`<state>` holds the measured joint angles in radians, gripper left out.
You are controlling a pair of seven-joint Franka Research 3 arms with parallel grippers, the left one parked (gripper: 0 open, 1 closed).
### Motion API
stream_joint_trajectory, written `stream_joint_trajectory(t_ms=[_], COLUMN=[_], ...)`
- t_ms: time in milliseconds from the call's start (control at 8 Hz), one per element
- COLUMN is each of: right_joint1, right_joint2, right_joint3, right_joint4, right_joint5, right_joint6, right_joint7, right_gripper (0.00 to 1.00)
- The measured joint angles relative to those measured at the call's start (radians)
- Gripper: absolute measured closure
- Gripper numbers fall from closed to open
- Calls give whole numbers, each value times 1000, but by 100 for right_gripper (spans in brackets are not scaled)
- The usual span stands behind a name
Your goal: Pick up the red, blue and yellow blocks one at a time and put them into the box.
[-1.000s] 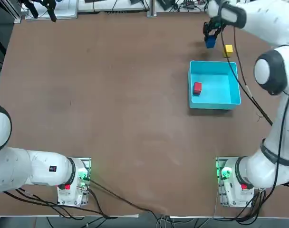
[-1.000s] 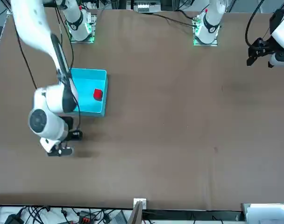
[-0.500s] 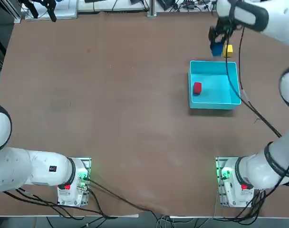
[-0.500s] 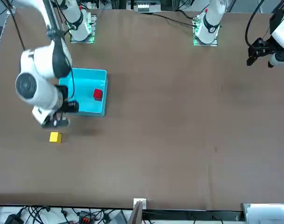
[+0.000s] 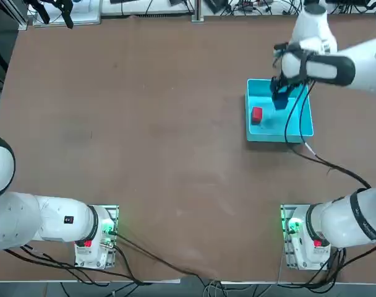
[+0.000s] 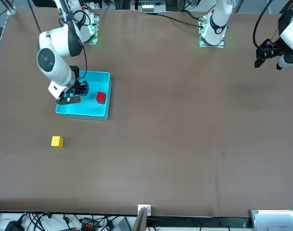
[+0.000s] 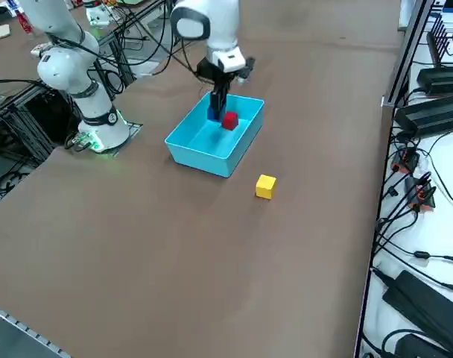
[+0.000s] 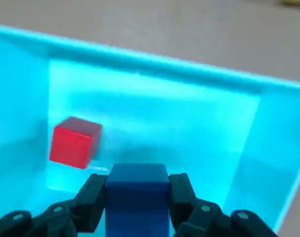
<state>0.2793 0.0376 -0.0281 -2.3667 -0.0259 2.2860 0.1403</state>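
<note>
We are finding no readable text, labels, brands, numbers or signs in any view; the small dark mark on the parked arm's base link is showing only as an illegible patch.

Bare box (image 5: 302,124) floor beside red block (image 5: 256,114) (yellow block (image 6: 57,141) well outside).

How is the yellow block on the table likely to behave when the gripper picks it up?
The yellow block looks like a rigid, flat-faced cube, so it should sit still rather than roll. It resembles the blue block, which the right gripper holds squarely, so a similar pinch probably works.
</note>
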Motion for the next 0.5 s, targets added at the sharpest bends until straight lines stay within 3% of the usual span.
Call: stream_joint_trajectory(t_ms=[250,500], right_joint1=[0,0], right_joint2=[11,11], right_joint3=[0,-1], right_joint4=[-67,-56], right_joint5=[0,0], right_joint6=[94,103], right_joint7=[1,1], right_gripper=[30,1])
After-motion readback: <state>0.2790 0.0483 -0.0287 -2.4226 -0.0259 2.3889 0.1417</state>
